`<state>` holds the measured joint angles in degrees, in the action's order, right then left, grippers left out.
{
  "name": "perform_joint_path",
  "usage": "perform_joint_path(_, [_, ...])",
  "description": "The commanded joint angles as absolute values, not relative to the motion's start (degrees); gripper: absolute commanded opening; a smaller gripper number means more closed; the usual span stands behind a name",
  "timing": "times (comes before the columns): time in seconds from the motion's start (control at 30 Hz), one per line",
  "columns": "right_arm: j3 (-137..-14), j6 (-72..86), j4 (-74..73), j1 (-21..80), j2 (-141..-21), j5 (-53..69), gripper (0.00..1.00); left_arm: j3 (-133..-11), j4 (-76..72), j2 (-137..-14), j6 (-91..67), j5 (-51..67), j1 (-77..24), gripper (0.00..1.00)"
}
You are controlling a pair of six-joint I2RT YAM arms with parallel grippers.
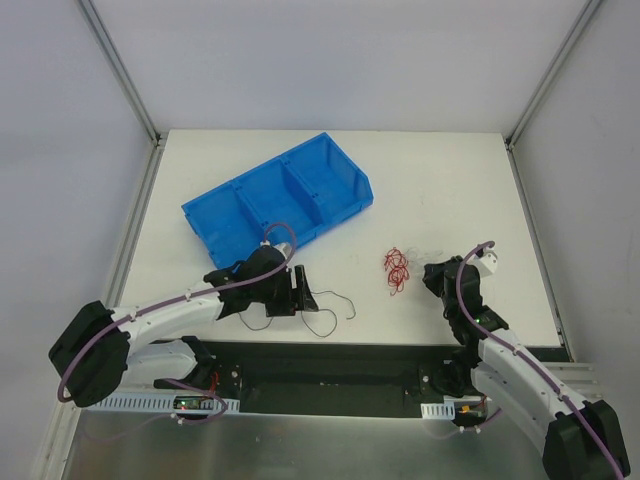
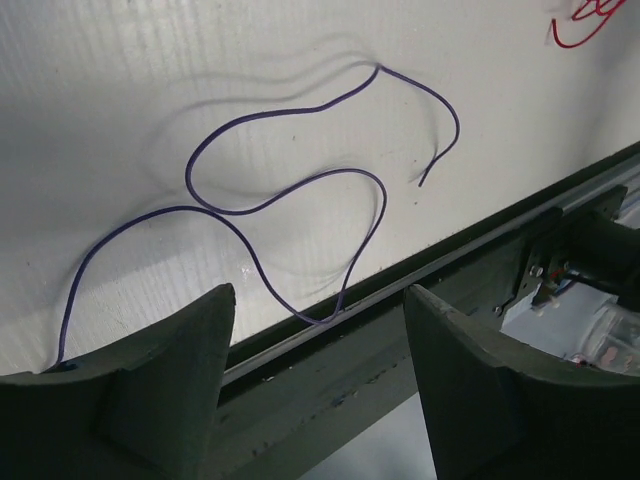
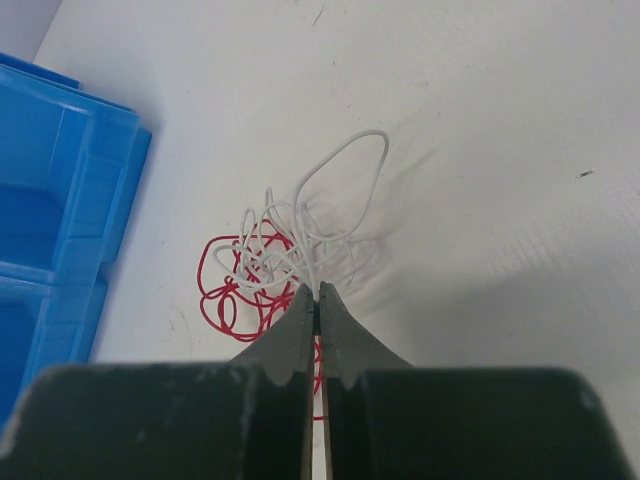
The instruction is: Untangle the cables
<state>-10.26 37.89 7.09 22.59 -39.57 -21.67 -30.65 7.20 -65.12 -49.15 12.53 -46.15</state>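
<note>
From above, the red wire [image 1: 396, 270] sits tangled mid-desk [image 1: 450, 180], with the black wire [image 1: 338, 297] nearer and to its left.

Left wrist: the left end effector [image 2: 320, 295] is spread, the black wire just beyond it.

Right wrist: the right end effector [image 3: 316, 297] is pressed together, pinching the white wire [image 3: 275, 250].

Red wire [image 1: 396, 268], white wire [image 3: 300, 230], dark wire [image 2: 240, 212], blue bin [image 1: 330, 215], white table [image 1: 450, 190].
</note>
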Motion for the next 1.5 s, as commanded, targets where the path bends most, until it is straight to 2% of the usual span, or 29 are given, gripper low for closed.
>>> perform_joint_path(0.0, [-10.6,37.2,9.5,22.1,-39.8,-21.3,0.01,-30.5,10.7,-67.0,-65.0,11.1,-46.5,0.66])
perform_joint_path(0.17, [-10.5,37.2,9.8,22.1,-40.0,-20.7,0.01,-30.8,12.7,-71.1,-76.8,11.2,-46.6,0.62])
perform_joint_path(0.37, [-9.9,37.2,10.7,21.9,-39.3,-20.4,0.01,-33.8,18.5,-76.3,-83.6,4.9,-46.7,0.58])
perform_joint_path(0.63, [-9.6,37.1,11.3,21.7,-39.5,-19.4,0.01,-46.9,35.1,-90.6,-86.5,-1.2,-47.0,0.49])
perform_joint_path(0.83, [-9.1,37.1,11.6,21.4,-38.8,-19.2,0.01,-48.9,37.8,-96.8,-86.8,-2.4,-47.0,0.40])
perform_joint_path(0.93, [-8.9,37.2,12.0,21.4,-38.8,-19.0,0.01,-49.6,39.3,-97.4,-86.7,-5.6,-46.9,0.41])
perform_joint_path(1.07, [-9.0,37.0,12.3,21.2,-39.2,-18.7,0.01,-53.3,43.3,-100.0,-84.6,-10.2,-46.9,0.48])
perform_joint_path(1.23, [-9.0,37.0,12.4,21.1,-39.2,-18.4,0.01,-54.1,43.9,-100.4,-83.2,-13.0,-47.0,0.47])
perform_joint_path(1.3, [-8.9,37.0,12.6,21.1,-39.2,-18.3,0.01,-53.7,43.9,-99.7,-83.3,-14.1,-47.0,0.36])
perform_joint_path(1.33, [-8.9,37.0,12.6,21.0,-39.2,-18.3,0.01,-53.8,43.9,-99.5,-83.1,-14.8,-46.9,0.25])
perform_joint_path(1.37, [-8.8,37.0,12.5,21.0,-39.0,-18.4,0.01,-53.9,43.9,-99.4,-83.0,-15.4,-47.0,0.09])
perform_joint_path(1.4, [-8.8,37.0,12.6,21.0,-39.0,-18.3,0.01,-53.9,43.9,-99.4,-82.8,-16.0,-46.9,0.02])
perform_joint_path(1.47, [-8.7,37.2,12.7,21.0,-39.1,-18.2,0.01,-54.2,43.9,-98.9,-81.5,-17.7,-46.9,0.00])
